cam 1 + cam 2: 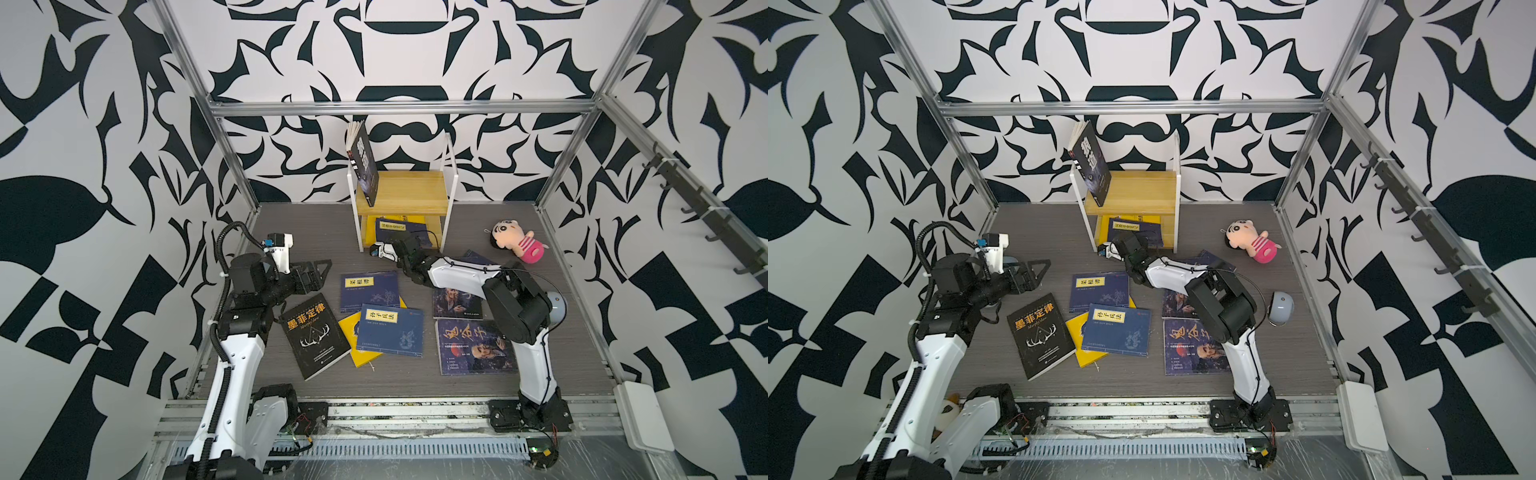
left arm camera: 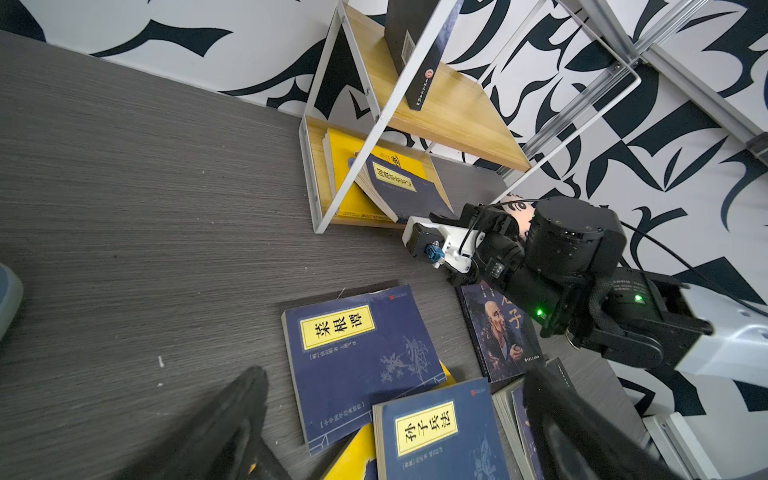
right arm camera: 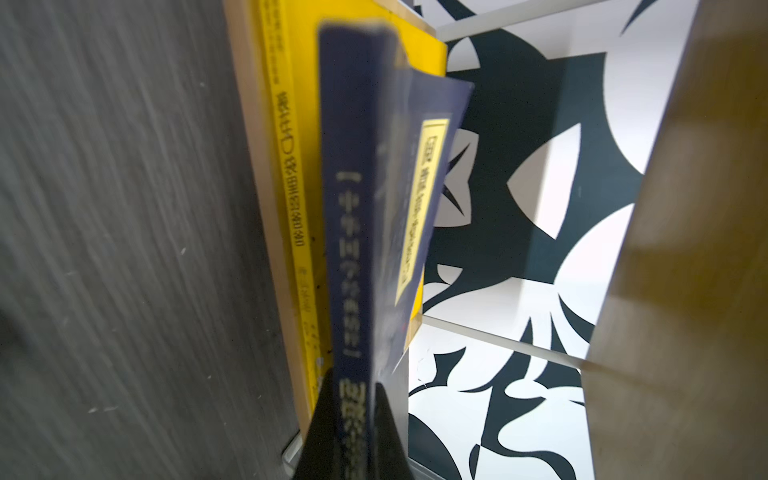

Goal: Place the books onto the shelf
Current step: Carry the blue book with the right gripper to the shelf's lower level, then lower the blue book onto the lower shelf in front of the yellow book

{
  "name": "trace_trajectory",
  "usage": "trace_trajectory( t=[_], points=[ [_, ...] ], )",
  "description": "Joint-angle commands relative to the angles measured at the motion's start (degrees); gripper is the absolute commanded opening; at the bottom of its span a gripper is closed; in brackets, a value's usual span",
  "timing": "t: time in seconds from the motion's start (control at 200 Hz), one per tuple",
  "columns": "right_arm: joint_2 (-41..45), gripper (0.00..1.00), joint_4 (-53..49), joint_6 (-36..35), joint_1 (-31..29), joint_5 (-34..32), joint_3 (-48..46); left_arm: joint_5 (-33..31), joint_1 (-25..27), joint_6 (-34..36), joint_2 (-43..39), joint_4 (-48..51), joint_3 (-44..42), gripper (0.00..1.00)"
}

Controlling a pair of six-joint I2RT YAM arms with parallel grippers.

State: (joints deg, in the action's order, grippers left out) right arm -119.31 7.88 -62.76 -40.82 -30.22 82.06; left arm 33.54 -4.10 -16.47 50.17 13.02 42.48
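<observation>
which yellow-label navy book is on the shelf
The navy book on the shelf's lower board, resting on a yellow book, held by the right gripper. The other two books lie on the table.

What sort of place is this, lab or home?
Likely a lab robot cell: aluminium frame with printed black-and-white walls, left arm and right arm bolted to a front rail.

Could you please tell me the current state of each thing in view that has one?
right claw: shut on the navy book.
left claw: open, empty, above the table.
navy book: held, tilted, partly inside the lower tier.
yellow book: flat on the lower tier, under the navy book.
black book: standing tilted on the top tier.
antler book: flat on the table.
plush doll: lying on the table.
</observation>
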Motion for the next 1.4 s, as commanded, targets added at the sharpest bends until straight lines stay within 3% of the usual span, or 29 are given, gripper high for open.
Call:
trace_trajectory(
  t=[0.0,0.465,0.695,0.845,0.96,1.23,1.395],
  points=[
    [1.2,0.00,-3.4,2.4,0.6,2.9,3.8,1.1,0.1,0.4,0.0,-1.1,-1.1,0.99],
    [-5.6,0.07,-14.6,5.9,3.0,6.4,15.6,1.3,0.1,-0.1,0.2,-1.1,-1.0,0.99],
    [-4.7,0.28,-19.4,7.5,3.0,9.8,16.3,1.3,-0.2,-0.1,0.7,-1.1,-0.9,0.99],
    [-1.9,0.57,-21.6,8.2,3.1,11.5,15.8,1.3,-0.3,-0.1,0.6,-1.1,-1.0,0.99],
    [0.0,0.70,-24.2,8.3,3.3,12.4,15.9,1.2,-0.3,-0.1,0.5,-1.1,-1.0,0.99],
    [2.7,0.72,-33.4,6.2,6.7,18.6,15.8,1.3,-0.3,-0.1,0.3,-1.2,-1.0,1.00],
    [1.4,0.72,-40.0,5.8,8.9,28.2,19.2,0.8,0.5,0.5,0.7,-0.2,-0.4,1.00]
  ],
)
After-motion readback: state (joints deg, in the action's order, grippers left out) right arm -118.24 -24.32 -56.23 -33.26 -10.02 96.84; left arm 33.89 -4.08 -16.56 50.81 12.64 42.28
